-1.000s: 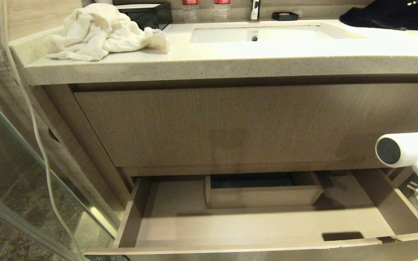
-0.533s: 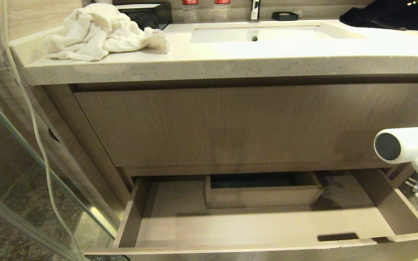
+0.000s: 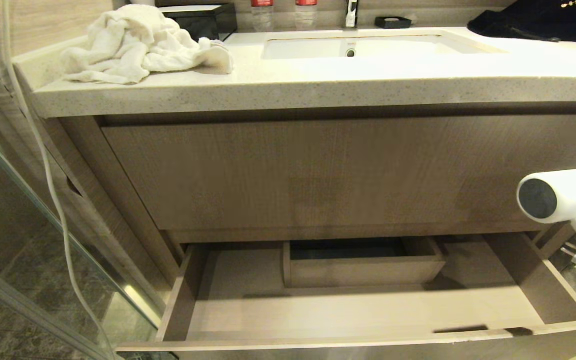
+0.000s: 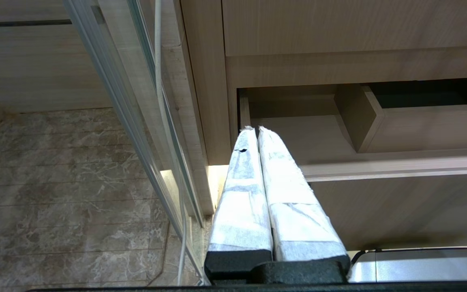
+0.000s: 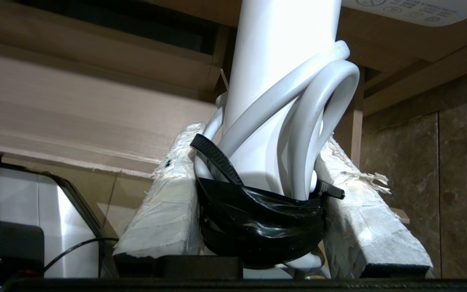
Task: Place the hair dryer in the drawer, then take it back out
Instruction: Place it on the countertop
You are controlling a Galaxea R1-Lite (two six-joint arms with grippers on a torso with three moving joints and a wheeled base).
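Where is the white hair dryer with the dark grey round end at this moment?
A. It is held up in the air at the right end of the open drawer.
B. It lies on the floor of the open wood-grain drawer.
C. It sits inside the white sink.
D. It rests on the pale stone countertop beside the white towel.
A: the right gripper clamps the white hair dryer by its handle, above the right end of the open wood-grain drawer, which holds nothing.
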